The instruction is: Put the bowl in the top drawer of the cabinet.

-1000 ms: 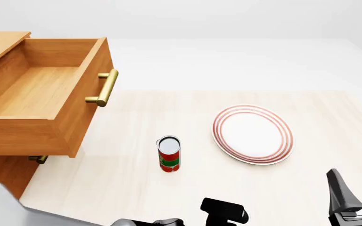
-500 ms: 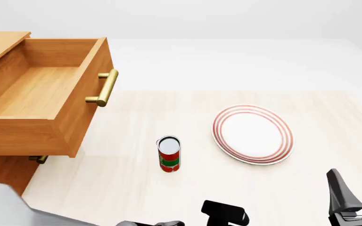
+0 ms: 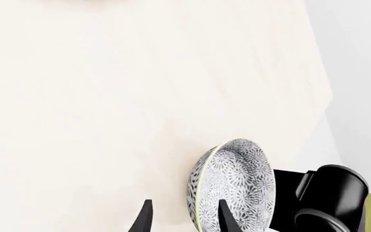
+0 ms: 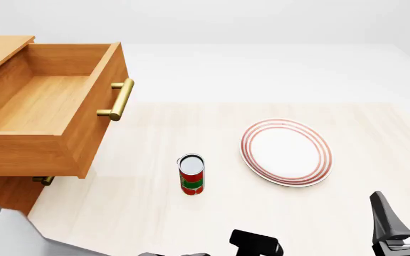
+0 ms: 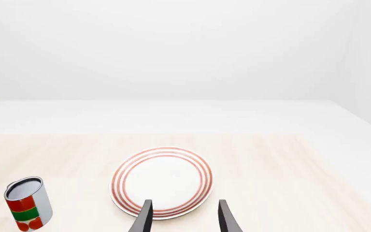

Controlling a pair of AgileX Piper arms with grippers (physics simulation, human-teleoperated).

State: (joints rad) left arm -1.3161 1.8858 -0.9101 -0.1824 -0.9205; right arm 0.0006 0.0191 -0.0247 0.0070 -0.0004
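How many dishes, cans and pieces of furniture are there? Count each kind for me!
Bowls: 1, the speckled bowl
Plates: 1, the red-ringed plate
Cans: 1, the red and green can
Cabinets: 1, the wooden cabinet with its top drawer pulled open
Total: 4

No readable text, brand, number or sign anywhere: the can has only a red and green label with red blobs, no lettering legible, and the plate carries plain red rings.
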